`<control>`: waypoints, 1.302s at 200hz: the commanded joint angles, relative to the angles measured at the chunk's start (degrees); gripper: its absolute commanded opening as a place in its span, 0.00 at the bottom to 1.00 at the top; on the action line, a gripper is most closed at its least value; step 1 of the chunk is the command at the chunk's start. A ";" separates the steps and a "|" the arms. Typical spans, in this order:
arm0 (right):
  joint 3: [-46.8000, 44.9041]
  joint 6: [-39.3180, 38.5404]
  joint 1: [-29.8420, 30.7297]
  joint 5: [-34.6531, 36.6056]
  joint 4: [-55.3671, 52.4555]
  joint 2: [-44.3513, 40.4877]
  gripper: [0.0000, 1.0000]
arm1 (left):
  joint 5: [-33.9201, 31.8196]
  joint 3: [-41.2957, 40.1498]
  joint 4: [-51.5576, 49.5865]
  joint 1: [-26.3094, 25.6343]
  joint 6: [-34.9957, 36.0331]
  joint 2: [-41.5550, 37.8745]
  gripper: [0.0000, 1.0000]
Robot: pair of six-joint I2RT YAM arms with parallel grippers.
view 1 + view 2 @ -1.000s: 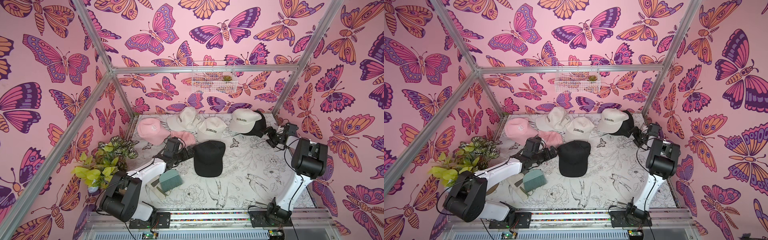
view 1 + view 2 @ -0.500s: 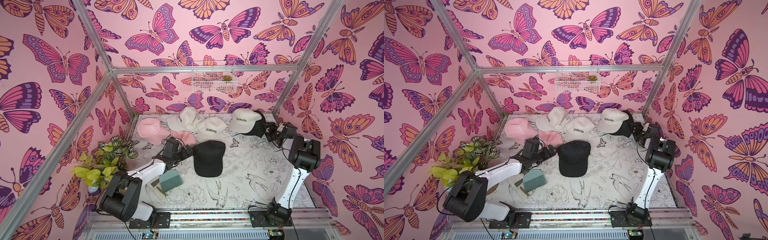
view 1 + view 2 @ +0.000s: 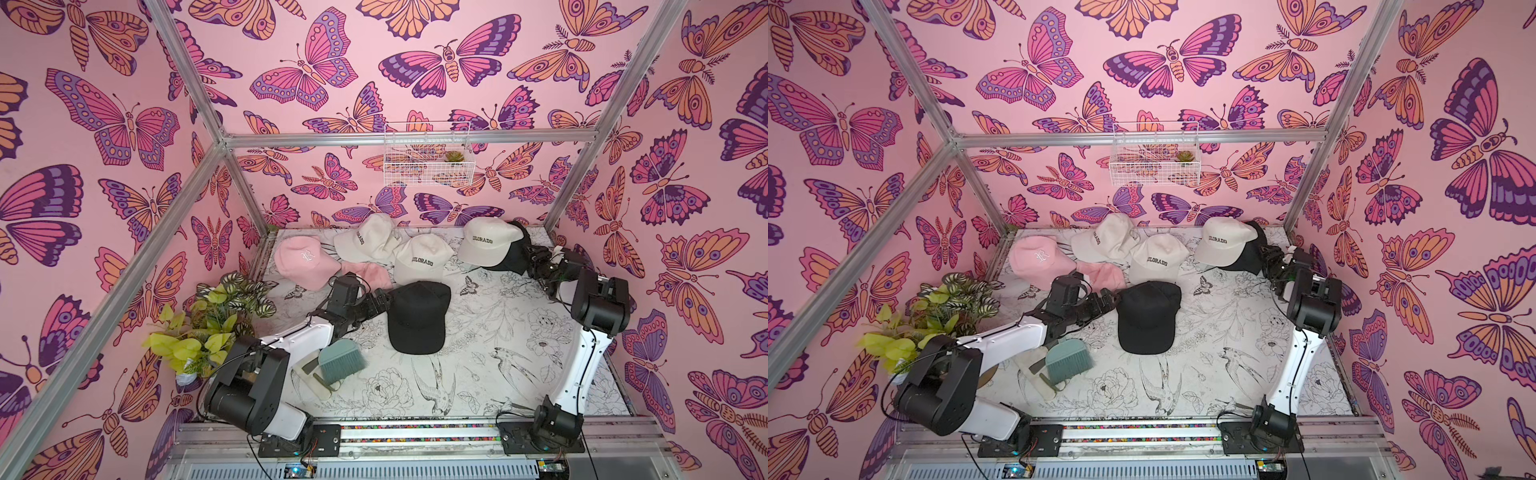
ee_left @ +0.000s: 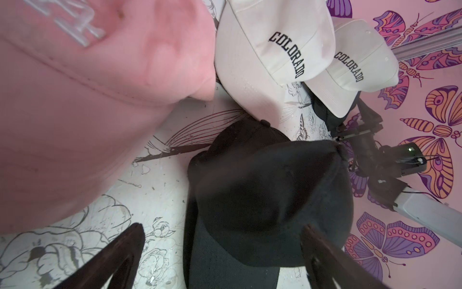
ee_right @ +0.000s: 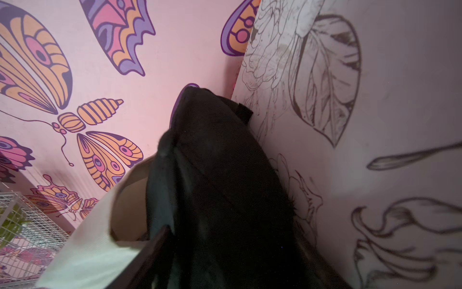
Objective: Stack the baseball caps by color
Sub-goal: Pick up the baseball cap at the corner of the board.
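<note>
Left hand stands spread wide, low over the bench, with nothing in it. Its fingertips sit right at the crown edge of the near black cap. In the left wrist view the two fingers stand far apart, and that cap lies just ahead of and between them, brim towards the camera.

Right hand is pressed up against the far black cap, which lies half under a cream COLORADO cap just beyond the fingertips. In the right wrist view black fabric fills the space ahead of the hand, and one dark finger runs along the cream cap's edge. Cannot tell whether the jaws have pinched the fabric.

Just beyond the left hand lies a crumpled pink cap. Further off on its outer side is the monogram pink cap.

Beyond the near black cap are a middle cream cap and a back cream cap, which touch each other.

Behind the left hand, beside its forearm, lies a teal brush.
</note>
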 commanded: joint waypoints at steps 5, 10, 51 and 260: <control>0.13 2.37 0.72 -1.33 3.56 -0.03 0.51 | 2.53 -0.08 1.47 0.38 0.66 0.95 1.00; -0.20 2.64 0.70 -1.31 4.26 -0.65 0.46 | 2.54 -0.01 1.53 0.39 0.60 0.91 1.00; -5.04 1.41 0.69 0.49 6.43 -9.24 0.03 | 3.82 0.09 2.16 0.48 0.95 1.05 1.00; -24.10 -3.46 24.50 21.93 7.16 -56.71 0.00 | 27.92 8.67 48.24 2.24 -32.13 17.82 0.95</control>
